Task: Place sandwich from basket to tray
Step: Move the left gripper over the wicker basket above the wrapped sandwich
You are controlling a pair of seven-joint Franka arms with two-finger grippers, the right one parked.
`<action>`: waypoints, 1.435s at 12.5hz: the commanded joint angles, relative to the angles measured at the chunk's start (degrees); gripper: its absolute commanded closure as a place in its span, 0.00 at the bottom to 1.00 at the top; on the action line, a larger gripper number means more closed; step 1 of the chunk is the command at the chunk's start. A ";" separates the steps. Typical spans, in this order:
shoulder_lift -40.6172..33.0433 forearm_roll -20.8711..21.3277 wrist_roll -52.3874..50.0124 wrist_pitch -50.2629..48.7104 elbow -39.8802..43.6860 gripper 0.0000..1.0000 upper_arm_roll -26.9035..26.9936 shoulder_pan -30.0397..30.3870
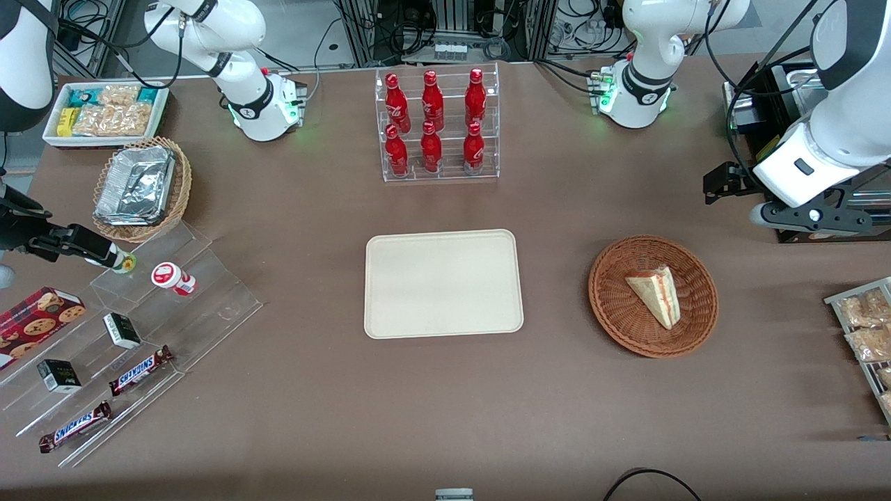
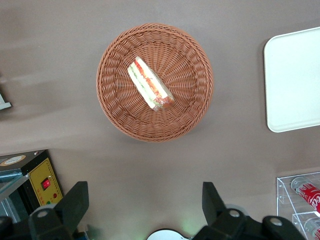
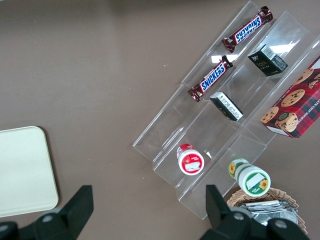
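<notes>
The left arm's black two-finger gripper (image 2: 142, 210) hangs with its fingers spread wide, gripping nothing. Below it and nearer the front camera, the pale triangular sandwich wedge (image 1: 656, 295) lies in the round reddish-brown wicker basket (image 1: 612, 306). The flat cream rectangular tray (image 1: 443, 283) sits beside the basket, toward the parked arm's end.

"SNICKERS" is printed on two chocolate bars (image 3: 216, 76) (image 3: 248, 28).

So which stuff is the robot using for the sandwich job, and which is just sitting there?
For the job:
- sandwich
- basket holding it
- tray
- claw, open, high above the table beside the basket

Just lying about:
- red bottles
- Snickers bars
- cookie box
- foil containers
</notes>
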 commanded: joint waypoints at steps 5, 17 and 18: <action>0.07 -0.81 -0.40 2.09 -1.50 0.00 0.51 -0.64; 0.07 -0.63 -0.84 30.65 -24.07 0.00 0.51 -0.82; -0.02 -0.63 -0.93 33.63 -26.27 0.00 0.51 -0.82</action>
